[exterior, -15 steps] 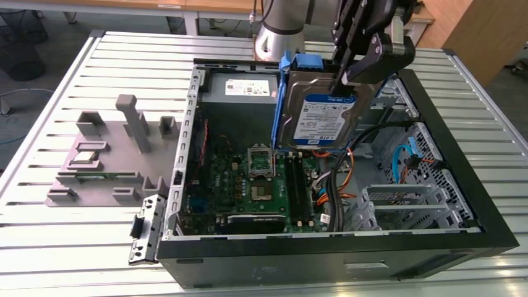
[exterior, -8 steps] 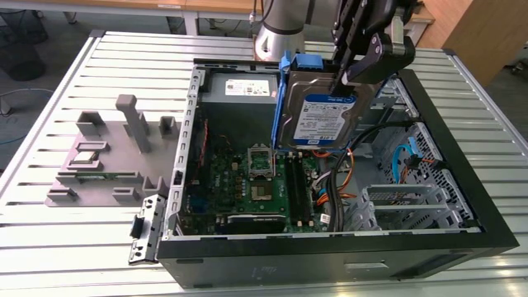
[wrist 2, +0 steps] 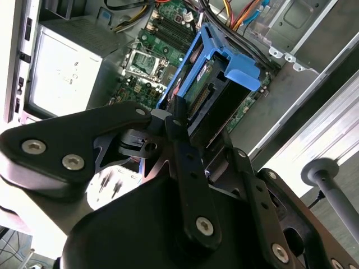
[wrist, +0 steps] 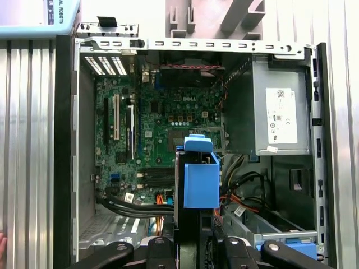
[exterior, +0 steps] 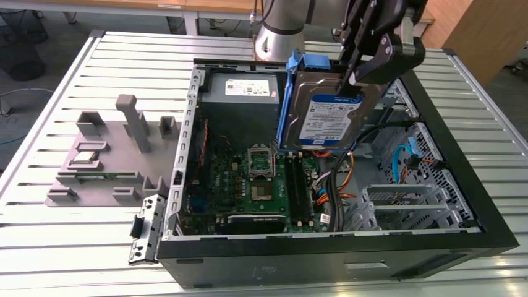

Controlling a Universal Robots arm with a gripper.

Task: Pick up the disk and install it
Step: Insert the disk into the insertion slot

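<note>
Aloft in the claw [exterior: 357, 85], the disk [exterior: 328, 120] hangs upright, its upper end held between the fingers, label outward, blue bracket [wrist: 201, 179] framing its sides. Rigid and dense, it probably handles as heavy for its size and intolerant of knocks. The flat faces and bracket rails look the safest places to hold, clear of connector and circuit board. Below the claw lies the motherboard [exterior: 247, 182] inside the open computer case [exterior: 486, 204]. Farther from the claw sits the grey power supply [wrist: 277, 115]. Farthest from it, outside the case, a grey fixture [exterior: 103, 161] rests on the slatted table [exterior: 49, 247].
</note>
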